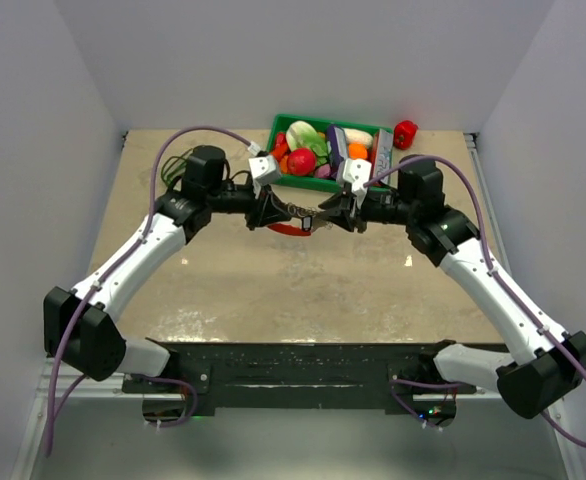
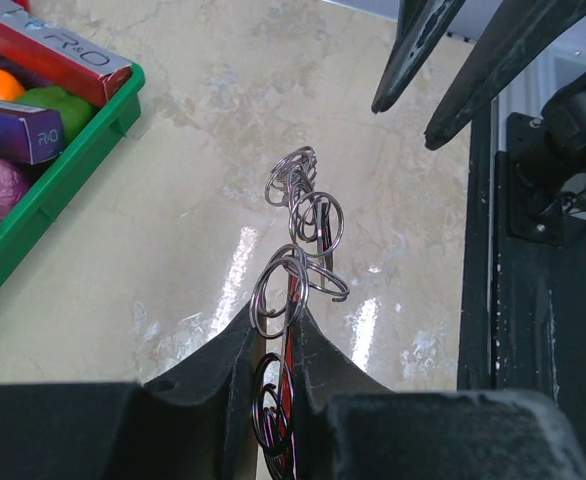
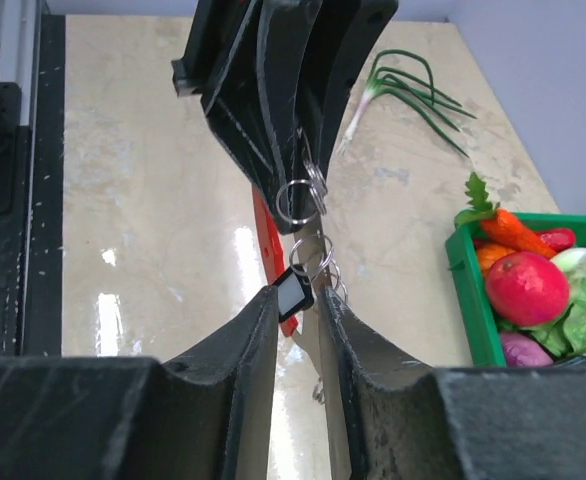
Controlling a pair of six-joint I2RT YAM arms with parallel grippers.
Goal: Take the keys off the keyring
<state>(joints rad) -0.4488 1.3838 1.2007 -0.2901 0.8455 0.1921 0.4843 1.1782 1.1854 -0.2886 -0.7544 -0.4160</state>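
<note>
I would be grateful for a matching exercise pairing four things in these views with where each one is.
Things:
1 green crate
2 red pepper
3 spring onions
4 keyring

Places:
A pinched by the left gripper
B on the table, right of the crate
C far side of the table, packed full
D on the table, left of the crate

Pairs: 1-C, 2-B, 3-D, 4-A

Robotics lab test cell: plain white panel walls [image 1: 43, 150] boxing in beige marble-look tabletop [image 1: 303, 290]; two white-and-black arms [image 1: 138, 255] bolted to black base rail [image 1: 293, 365] at near edge, purple cables [image 1: 61, 350] looping off them; green bin [image 1: 274, 130] of toy produce [image 1: 301, 160]
</note>
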